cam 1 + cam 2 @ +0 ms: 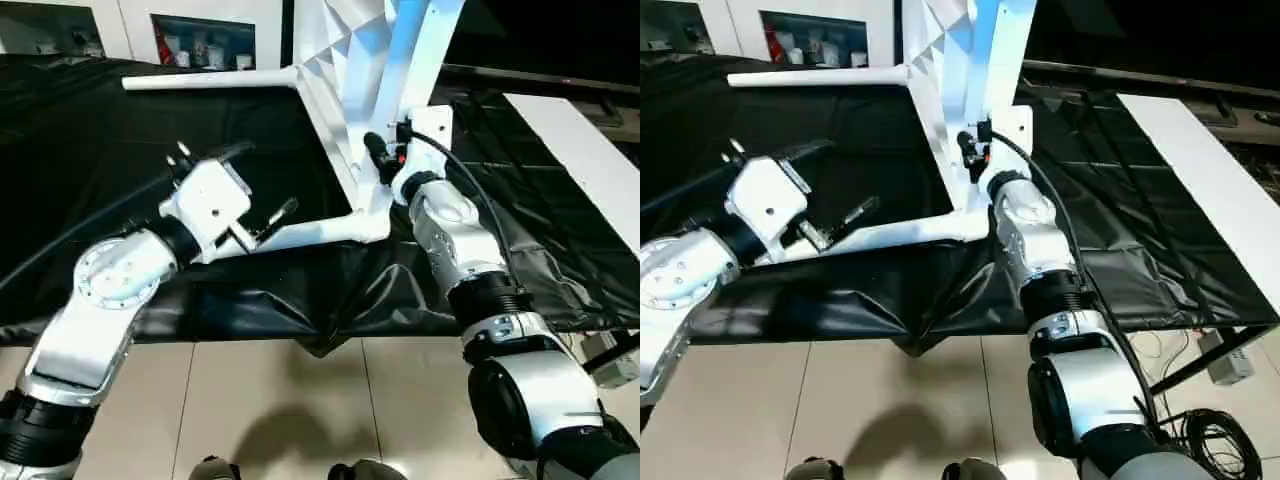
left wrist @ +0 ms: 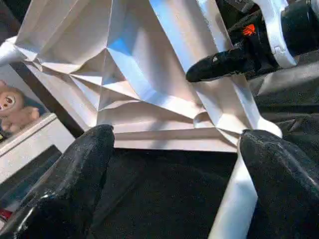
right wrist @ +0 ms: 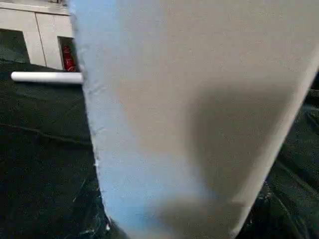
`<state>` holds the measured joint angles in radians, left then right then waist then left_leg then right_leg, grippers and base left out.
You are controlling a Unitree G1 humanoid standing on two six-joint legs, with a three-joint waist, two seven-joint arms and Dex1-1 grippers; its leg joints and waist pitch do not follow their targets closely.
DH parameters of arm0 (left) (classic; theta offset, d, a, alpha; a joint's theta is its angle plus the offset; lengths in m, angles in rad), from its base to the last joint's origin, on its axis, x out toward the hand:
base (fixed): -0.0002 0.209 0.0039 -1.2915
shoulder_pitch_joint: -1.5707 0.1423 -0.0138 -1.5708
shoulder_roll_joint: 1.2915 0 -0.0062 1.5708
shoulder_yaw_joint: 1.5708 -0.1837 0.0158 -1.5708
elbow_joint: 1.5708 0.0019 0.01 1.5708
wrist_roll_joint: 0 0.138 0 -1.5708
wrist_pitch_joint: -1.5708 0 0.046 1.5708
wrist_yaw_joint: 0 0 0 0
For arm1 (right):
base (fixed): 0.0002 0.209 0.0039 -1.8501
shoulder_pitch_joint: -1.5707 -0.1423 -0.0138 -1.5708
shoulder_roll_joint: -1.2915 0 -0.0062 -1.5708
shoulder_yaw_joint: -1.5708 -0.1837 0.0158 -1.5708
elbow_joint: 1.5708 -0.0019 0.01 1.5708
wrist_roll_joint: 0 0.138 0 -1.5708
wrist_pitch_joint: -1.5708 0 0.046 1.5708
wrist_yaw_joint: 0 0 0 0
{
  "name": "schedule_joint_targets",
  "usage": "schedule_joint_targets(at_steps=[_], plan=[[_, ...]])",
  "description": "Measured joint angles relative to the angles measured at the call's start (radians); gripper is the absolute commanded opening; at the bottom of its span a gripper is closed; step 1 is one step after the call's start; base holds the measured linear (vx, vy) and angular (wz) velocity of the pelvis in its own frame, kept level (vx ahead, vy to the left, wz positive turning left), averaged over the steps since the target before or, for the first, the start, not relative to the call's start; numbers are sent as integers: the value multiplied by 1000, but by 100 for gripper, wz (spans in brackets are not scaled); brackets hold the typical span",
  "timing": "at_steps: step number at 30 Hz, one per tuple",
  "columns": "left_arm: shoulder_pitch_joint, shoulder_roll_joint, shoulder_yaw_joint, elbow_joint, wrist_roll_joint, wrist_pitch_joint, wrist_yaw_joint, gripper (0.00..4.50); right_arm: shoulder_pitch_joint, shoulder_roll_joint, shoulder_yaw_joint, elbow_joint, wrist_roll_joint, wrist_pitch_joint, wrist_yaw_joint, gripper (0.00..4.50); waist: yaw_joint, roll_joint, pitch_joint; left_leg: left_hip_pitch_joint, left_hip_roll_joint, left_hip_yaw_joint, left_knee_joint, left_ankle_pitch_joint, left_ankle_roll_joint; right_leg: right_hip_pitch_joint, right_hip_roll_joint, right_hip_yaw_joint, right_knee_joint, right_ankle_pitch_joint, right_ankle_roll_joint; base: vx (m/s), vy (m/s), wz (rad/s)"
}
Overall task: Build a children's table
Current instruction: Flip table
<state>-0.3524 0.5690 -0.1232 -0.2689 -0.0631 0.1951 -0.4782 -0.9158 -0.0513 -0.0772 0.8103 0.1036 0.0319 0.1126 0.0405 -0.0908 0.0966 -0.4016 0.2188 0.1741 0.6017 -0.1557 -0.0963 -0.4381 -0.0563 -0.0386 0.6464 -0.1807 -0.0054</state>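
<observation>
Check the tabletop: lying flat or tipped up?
Tipped up on edge: the tabletop rises steeply off the black cloth, ribbed underside facing left, two legs sticking out sideways.

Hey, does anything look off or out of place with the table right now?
The table top isn't lying flat: it stands on edge on the black cloth, ribbed underside toward the left gripper, with two legs jutting sideways. That suits mid-assembly. Nothing looks broken or spilled.

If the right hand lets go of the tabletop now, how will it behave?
Likely to tip: the tabletop stands on edge on the black cloth, the right hand at its rim. Probably stiff and light for its size, given the ribbed underside. The two fitted legs sticking out sideways may stop a full roll.
</observation>
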Motion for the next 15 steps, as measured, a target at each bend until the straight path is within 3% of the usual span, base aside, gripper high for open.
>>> schedule_joint_targets(at_steps=[3,5,6,11,15], plan=[[0,2,0,1,19,-22,2,450,0,0,1,1,0,-1,2,165,0,0,0,0,0,0,0,0,0,0,0,0,0,0,0,0,0,0],[-1,4,2,1,38,-46,7,450,0,0,1,1,-1,-2,2,221,1,0,0,0,0,0,0,0,0,0,0,0,0,0,0,0,0,0],[-3,4,4,1,42,-56,10,450,1,-1,2,1,-1,-2,3,221,1,0,0,0,0,0,0,0,0,0,0,0,0,0,0,0,0,0],[-65,1,46,-24,55,-237,32,450,30,-1,17,0,-23,-5,9,237,5,-2,-1,0,0,0,0,0,0,0,0,0,0,0,0,0,0,0],[-70,62,22,-25,182,-375,56,450,53,-2,22,-23,-23,-22,24,237,7,-2,-1,0,1,0,0,0,0,0,0,0,-1,0,0,0,0,0]])
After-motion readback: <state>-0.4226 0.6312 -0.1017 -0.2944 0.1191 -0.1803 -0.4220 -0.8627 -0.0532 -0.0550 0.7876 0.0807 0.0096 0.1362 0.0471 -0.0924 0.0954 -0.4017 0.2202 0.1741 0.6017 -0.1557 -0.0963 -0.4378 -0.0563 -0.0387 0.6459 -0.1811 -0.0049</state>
